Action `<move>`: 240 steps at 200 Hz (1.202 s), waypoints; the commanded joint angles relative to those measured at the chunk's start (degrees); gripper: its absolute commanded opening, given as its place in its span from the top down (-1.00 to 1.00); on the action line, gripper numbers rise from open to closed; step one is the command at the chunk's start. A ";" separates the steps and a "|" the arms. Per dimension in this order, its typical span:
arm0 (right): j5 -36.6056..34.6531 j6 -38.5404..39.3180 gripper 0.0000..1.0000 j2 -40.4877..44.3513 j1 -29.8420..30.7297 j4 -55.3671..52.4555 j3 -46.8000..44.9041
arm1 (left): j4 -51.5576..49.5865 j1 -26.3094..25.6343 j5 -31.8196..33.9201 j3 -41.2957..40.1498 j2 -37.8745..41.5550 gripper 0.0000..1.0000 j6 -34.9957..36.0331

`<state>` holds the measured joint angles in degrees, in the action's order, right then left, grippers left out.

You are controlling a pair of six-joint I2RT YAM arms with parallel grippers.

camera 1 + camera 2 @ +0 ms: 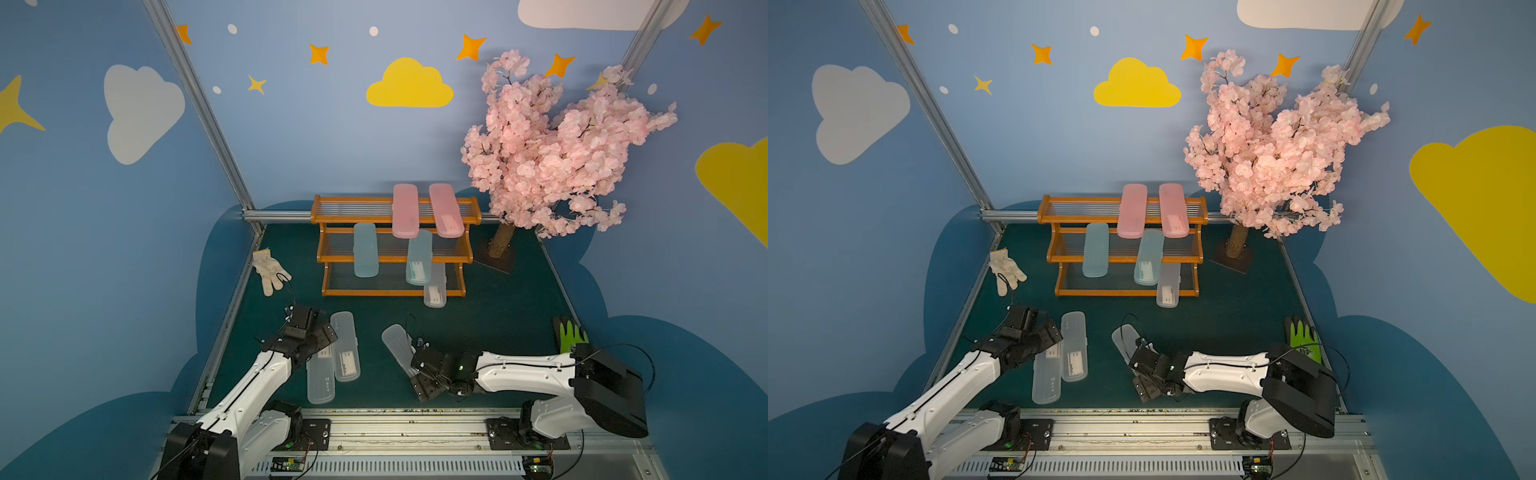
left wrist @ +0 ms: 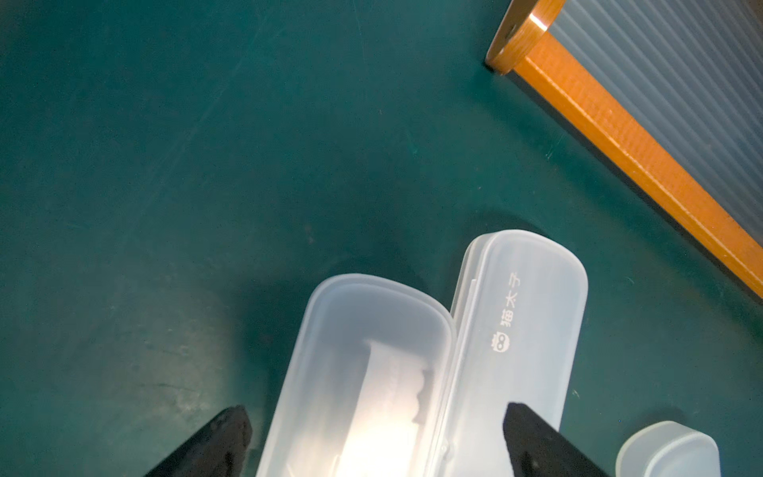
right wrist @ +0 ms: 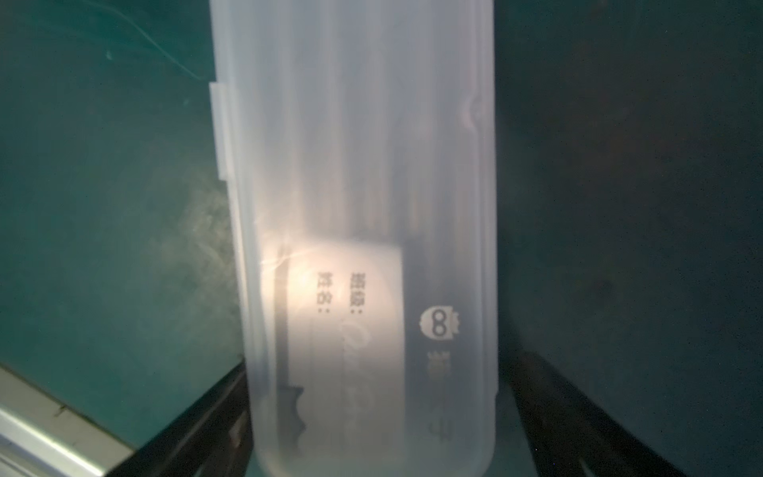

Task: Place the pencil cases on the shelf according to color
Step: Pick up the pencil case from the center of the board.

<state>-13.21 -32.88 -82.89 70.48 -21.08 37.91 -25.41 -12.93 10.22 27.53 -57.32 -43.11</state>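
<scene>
1. Shelf (image 1: 392, 259): wooden, three stepped tiers of clear rods, standing at the back of the green desk (image 1: 507, 332).
2. Left pink case (image 1: 405, 210) and right pink case (image 1: 446, 210): side by side on the shelf's top tier, right of its centre, front ends overhanging.
3. Left blue case (image 1: 365, 249) and right blue case (image 1: 419, 257): on the middle tier, well apart, either side of the shelf's centre.
4. Shelved clear case (image 1: 435, 291): on the bottom tier at the shelf's right end, its front end jutting past the front rail.
5. Left clear case (image 1: 321, 384) and middle clear case (image 1: 345, 353): flat on the desk in front of the shelf's left end, parallel and just beside each other.
6. Left tool (image 2: 377, 437): released. Its jaws are spread over the left clear case's shelf-side end, and one finger (image 2: 532, 437) overlaps the middle clear case.
7. Right clear case (image 1: 395, 338): slanted on the desk in front of the shelf's centre.
8. Right tool (image 3: 373, 371): its jaws flank this case's long sides at the end away from the shelf. It is released.
9. White glove (image 1: 270, 272): left of the shelf.
10. Blossom tree (image 1: 552, 153): right of the shelf.
11. Green glove (image 1: 571, 334): well in front of the shelf, to its right.
</scene>
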 commanded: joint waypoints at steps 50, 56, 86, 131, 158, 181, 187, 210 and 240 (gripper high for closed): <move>-8.47 -6.63 -0.22 0.79 4.58 -5.60 0.31 | -0.46 -1.48 0.93 2.63 0.61 -1.00 0.13; -9.14 -6.80 -0.18 1.54 4.50 -6.58 2.24 | -0.75 -1.82 1.10 3.05 0.61 -1.00 0.26; -12.76 -7.70 -0.11 4.51 3.67 -8.37 7.07 | -1.46 -3.91 3.00 4.33 1.67 -1.00 0.55; -7.73 -5.43 -0.11 1.73 -1.90 -9.90 14.22 | -1.11 -4.42 3.53 4.20 2.10 -1.00 0.83; -4.24 -4.50 -0.09 -3.15 -5.45 -10.39 18.87 | -1.20 -4.43 3.75 4.03 1.99 -1.00 0.96; -3.59 -4.62 -0.06 -8.32 -7.64 -11.62 24.24 | -0.90 -4.47 3.85 3.85 2.12 -1.00 1.23; -3.81 -4.85 -0.06 -10.08 -8.17 -12.21 25.95 | -0.82 -4.44 3.84 3.85 2.04 -1.00 1.27; -5.52 -6.26 -0.03 -16.26 -10.05 -15.93 32.84 | -0.57 -4.46 3.59 4.02 1.86 -1.00 1.46; -3.98 -6.67 0.01 -22.75 -12.35 -16.37 39.61 | 0.06 -4.49 3.34 4.02 1.29 -1.00 1.89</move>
<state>-17.32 -38.76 -102.35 59.66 -34.72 72.53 -25.61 -17.32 13.34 30.70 -55.55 -42.30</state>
